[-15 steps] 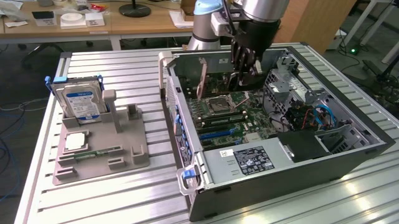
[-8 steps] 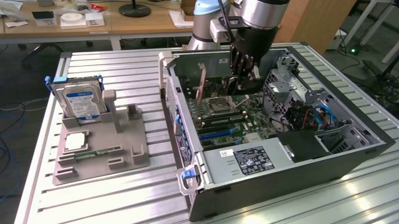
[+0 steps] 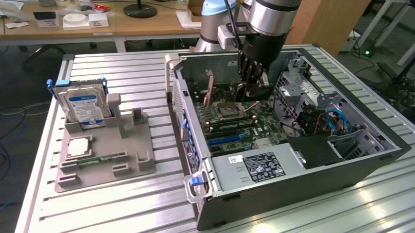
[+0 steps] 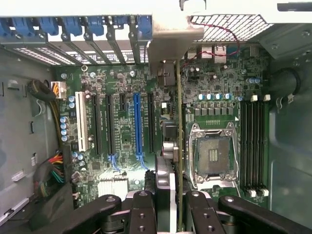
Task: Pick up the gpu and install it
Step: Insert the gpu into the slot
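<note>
Gripper [image 4: 173,214] partly closed, clamped on gpu [image 4: 178,122] | gpu on edge inside open computer case [image 3: 292,194], over motherboard [image 4: 122,87], between blue slot [image 4: 136,126] and CPU socket [image 4: 214,156], bracket end toward rear wall | seating: cannot tell | bench [image 3: 116,204]: 1 hard drive [image 3: 81,107] in holder [image 3: 123,145]

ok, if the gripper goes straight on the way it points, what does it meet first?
Likely the motherboard. The gripper is shut on the gpu, held edge-on, so the card's lower edge would land first, apparently between the expansion slots and the CPU socket. Depth is unclear, so alignment can't be judged.
</note>
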Motion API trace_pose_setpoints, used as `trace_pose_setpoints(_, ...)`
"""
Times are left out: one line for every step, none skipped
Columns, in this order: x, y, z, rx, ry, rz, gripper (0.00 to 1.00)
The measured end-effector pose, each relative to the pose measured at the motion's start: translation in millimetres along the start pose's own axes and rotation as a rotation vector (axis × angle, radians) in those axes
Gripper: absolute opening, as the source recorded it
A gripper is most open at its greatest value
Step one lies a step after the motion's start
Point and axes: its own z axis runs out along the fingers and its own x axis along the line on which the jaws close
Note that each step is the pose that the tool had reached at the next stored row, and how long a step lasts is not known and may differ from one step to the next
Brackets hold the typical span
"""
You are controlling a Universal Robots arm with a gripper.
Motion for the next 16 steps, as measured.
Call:
trace_pose_setpoints(0.0,0.0,0.0,0.0000,0.0000,0.000,0.28)
trace_pose_setpoints(0.1,0.7,0.1,0.0002,-0.0002,0.000,0.28)
trace_pose_setpoints(0.2,2.8,0.1,0.0001,-0.0003,0.000,0.28)
trace_pose_setpoints(0.5,4.2,0.2,0.0002,-0.0002,0.000,0.28)
trace_pose_setpoints(1.1,4.5,0.7,0.0000,-0.0002,0.000,0.28)
trace_pose_setpoints(3.4,4.4,1.1,0.0000,0.0000,0.000,0.28)
trace_pose_setpoints(7.6,4.2,1.4,0.0000,-0.0002,0.000,0.28)
trace_pose_setpoints(12.0,4.0,1.6,-0.0001,-0.0002,0.000,0.28)
trace_pose_setpoints(16.2,3.7,1.8,-0.0001,-0.0001,0.000,0.28)
trace_pose_setpoints(19.3,3.5,2.4,-0.0002,-0.0002,0.000,0.28)
trace_pose_setpoints(20.7,3.4,3.8,-0.0002,-0.0002,0.000,0.28)
trace_pose_setpoints(21.2,3.6,5.7,-0.0002,-0.0003,0.000,0.28)
trace_pose_setpoints(21.4,4.9,7.3,-0.0002,0.0000,0.000,0.28)
trace_pose_setpoints(21.5,7.2,9.1,-0.0002,0.0005,0.000,0.28)
trace_pose_setpoints(21.5,9.7,10.9,-0.0001,0.0017,0.001,0.28)
trace_pose_setpoints(21.6,11.6,12.7,0.0000,0.0025,0.001,0.28)
